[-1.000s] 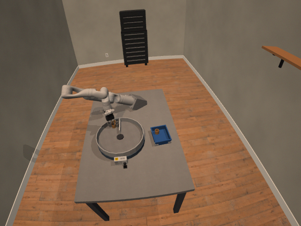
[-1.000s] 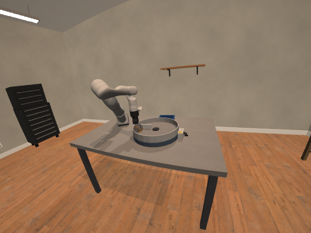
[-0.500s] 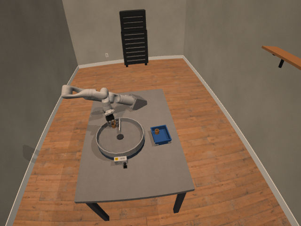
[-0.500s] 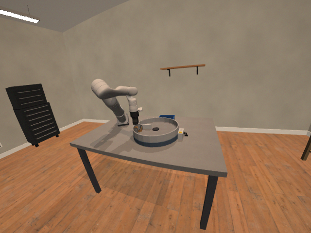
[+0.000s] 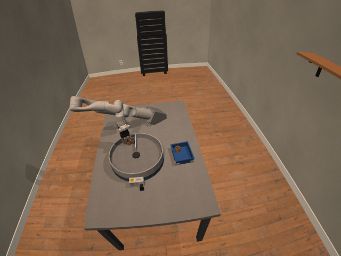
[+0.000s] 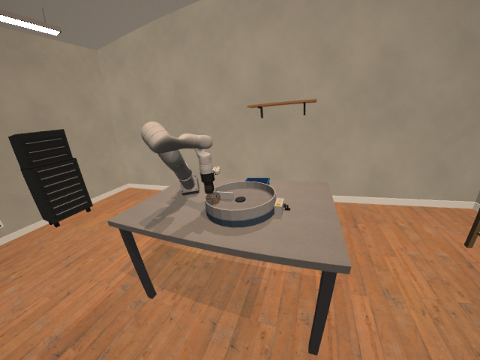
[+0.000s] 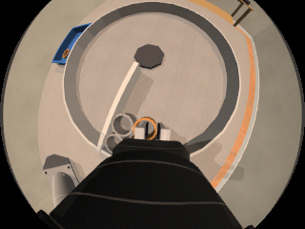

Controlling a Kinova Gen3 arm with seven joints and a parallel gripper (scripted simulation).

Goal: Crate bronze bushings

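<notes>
The round turning table (image 5: 136,159) with its grey rim stands mid-table. A bronze bushing (image 5: 128,142) stands upright at its far left rim, next to two steel bushings (image 5: 132,137). My gripper (image 5: 126,138) points straight down over the bronze bushing, with its fingers partly open at the ring and not closed on it. In the wrist view the right wall of the bronze ring (image 7: 145,128) lies between my fingertips, with the steel bushings (image 7: 124,125) just to its left. A second bronze bushing (image 5: 177,149) stands in the blue crate (image 5: 181,152), to the right of the turning table.
A white bar (image 5: 136,143) runs from the dark hub (image 5: 136,154) to the rim beside the bushings. A small control box (image 5: 136,179) sits at the turning table's front. The arm's base (image 5: 156,117) is at the table's far side.
</notes>
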